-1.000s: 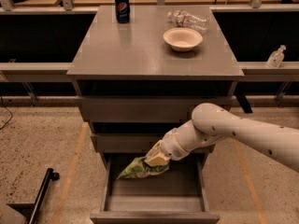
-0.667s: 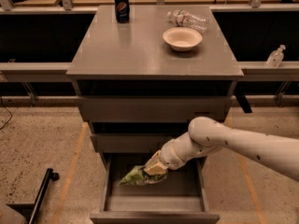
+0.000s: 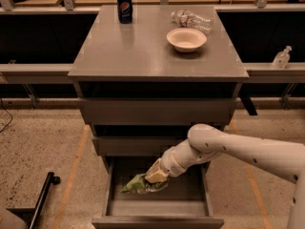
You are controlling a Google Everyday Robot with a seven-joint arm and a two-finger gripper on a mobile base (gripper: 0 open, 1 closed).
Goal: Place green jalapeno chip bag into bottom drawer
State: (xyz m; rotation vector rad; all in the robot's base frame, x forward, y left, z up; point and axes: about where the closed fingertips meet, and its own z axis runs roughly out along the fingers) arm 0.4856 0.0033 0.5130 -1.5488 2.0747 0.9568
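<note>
The grey cabinet has a flat matte top and 3 drawers. The upper 2 are closed and the bottom drawer is pulled out toward the camera. The floor is speckled tan terrazzo, with orange tape lines on both sides of the cabinet. Dark recessed counters and a grey ledge run behind it.

- **Far left:** a black bar lies on the floor, well left of the fingers and a bit lower.
- **Back left of the top:** a blue soda can stands upright, high above the fingers and slightly left. Its Pepsi logo is readable.
- **In the open bottom drawer:** the green jalapeno chip bag sticks out to the left of the fingers and just below them. Its print is not readable. Can't tell if it touches the drawer floor.
- **Also in the drawer:** the gripper is down inside, about mid-width, with the fingers clamped on the bag's right end.
- **Right of centre on the top:** a white bowl sits upright, above the fingers and slightly right.
- **Just behind the bowl:** a crushed clear bottle lies on its side. Its label is unreadable.
- **From the right edge:** 1 white arm comes in, with its elbow in front of the middle drawer.
- **On the right ledge:** a clear pump bottle stands far right of the fingers and above them.
</note>
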